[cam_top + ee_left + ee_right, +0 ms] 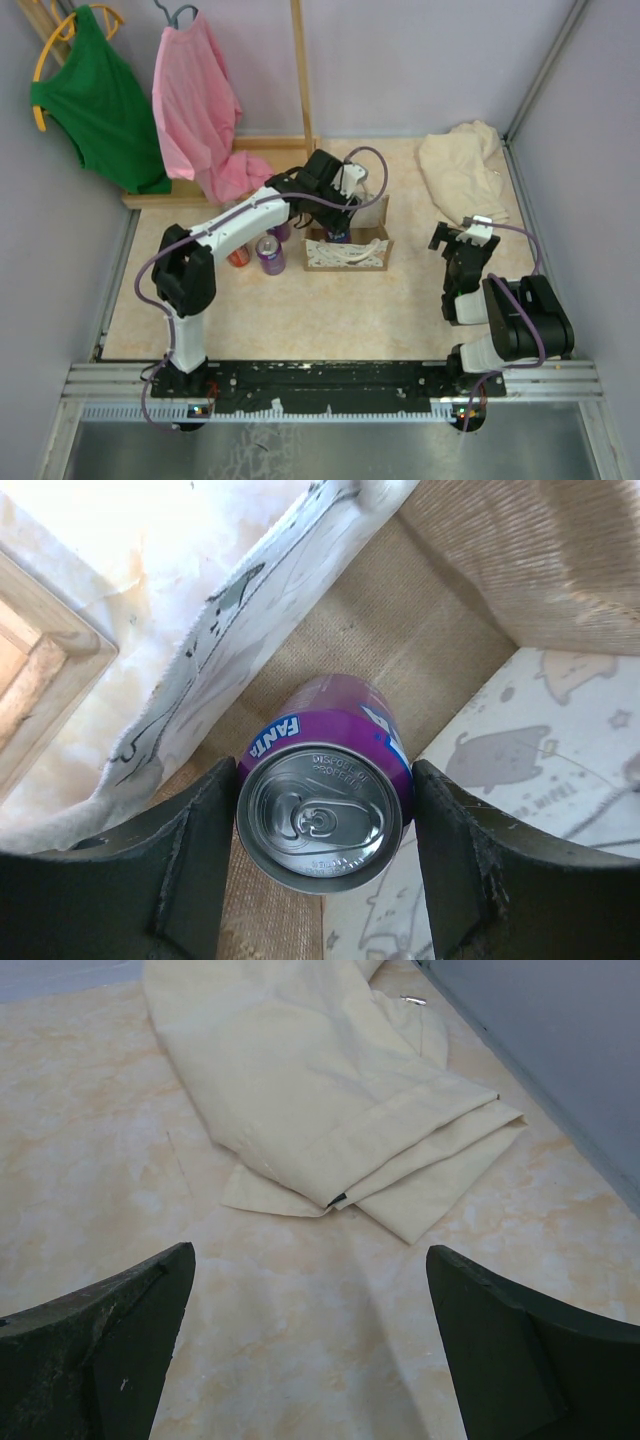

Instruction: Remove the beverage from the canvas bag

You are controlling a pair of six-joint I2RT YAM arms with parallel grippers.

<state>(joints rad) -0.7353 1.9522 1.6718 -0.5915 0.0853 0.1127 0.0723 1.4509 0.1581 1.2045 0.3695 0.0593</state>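
Observation:
The canvas bag stands open near the middle of the table, with white rope handles lying across its front. My left gripper reaches down into it. In the left wrist view a purple Fanta can, the beverage, is being lifted off the bag's woven floor. The left gripper is shut on the can, one black finger pressed against each side. My right gripper hovers to the right of the bag. Its jaws stand wide open over bare table with nothing between them.
A purple can and an orange can stand on the table left of the bag. A folded cream cloth lies at the back right. A pink shirt and a green shirt hang on a wooden rack at the back left.

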